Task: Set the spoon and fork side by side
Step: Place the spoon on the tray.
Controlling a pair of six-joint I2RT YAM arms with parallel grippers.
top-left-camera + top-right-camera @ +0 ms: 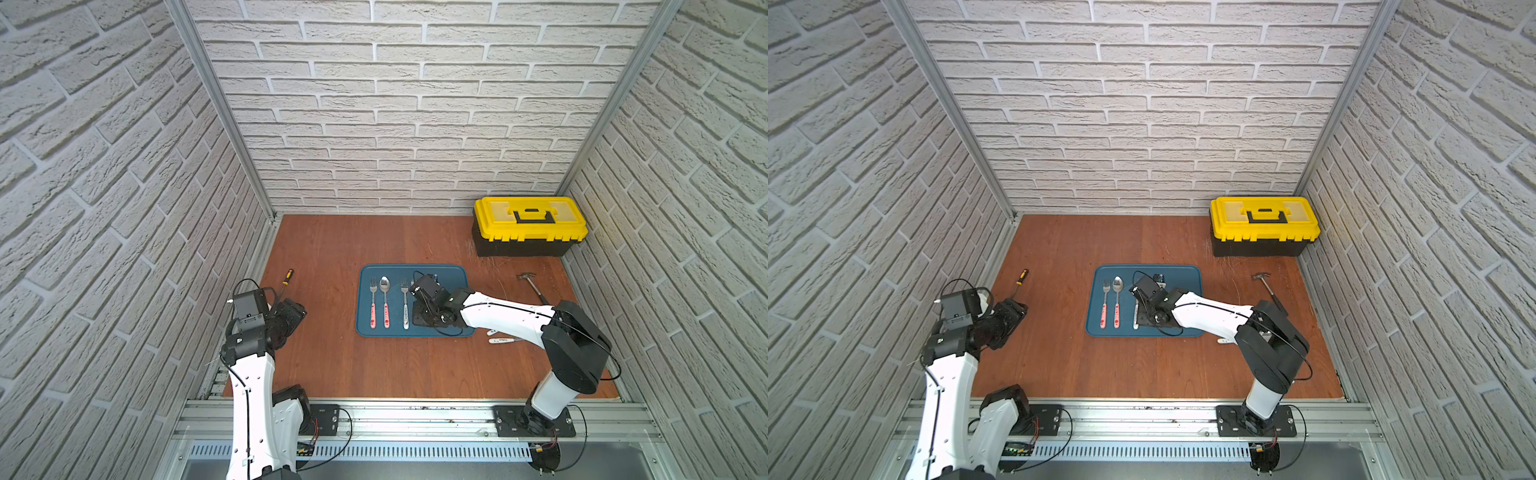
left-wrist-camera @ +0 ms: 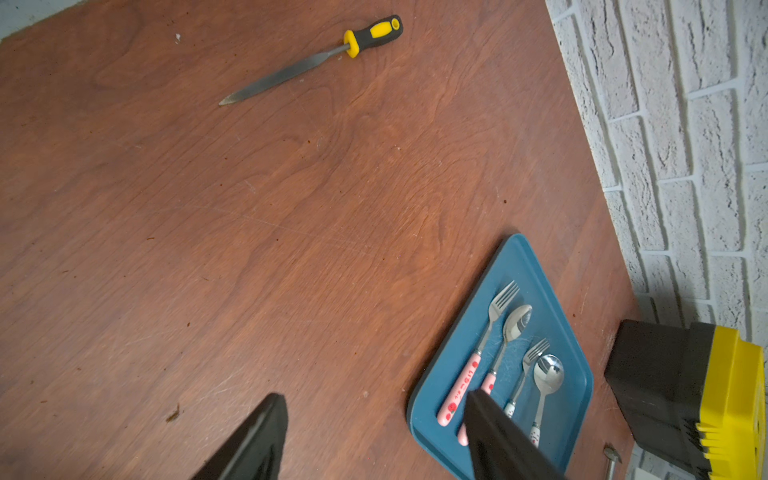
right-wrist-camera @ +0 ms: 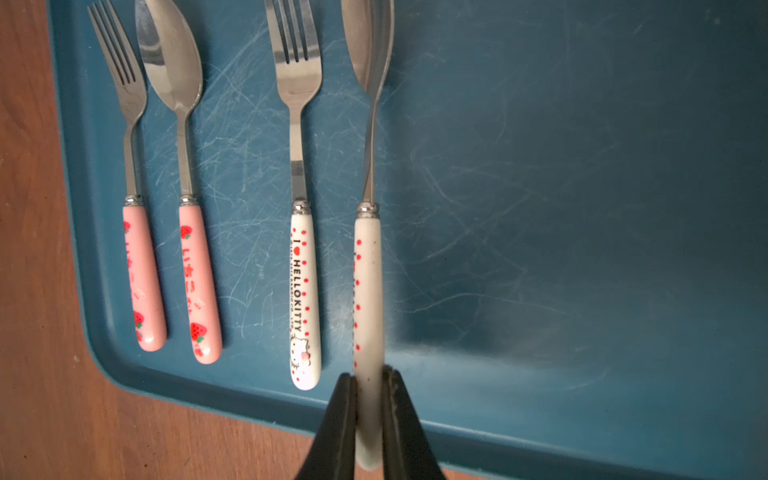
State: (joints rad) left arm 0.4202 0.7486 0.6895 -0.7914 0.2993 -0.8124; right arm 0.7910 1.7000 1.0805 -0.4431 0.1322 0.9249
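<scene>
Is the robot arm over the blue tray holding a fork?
No, the right end effector is closed on the white-handled spoon, next to the white-handled fork.

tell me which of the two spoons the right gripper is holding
The white-handled spoon with red dots, next to the white fork: the right gripper is shut on its handle end. The pink-handled spoon lies free.

The pink-handled fork (image 3: 143,278) and pink-handled spoon (image 3: 199,282) are printed with strawberries, the white-handled fork (image 3: 305,299) and white-handled spoon (image 3: 368,291) with red dots.
</scene>
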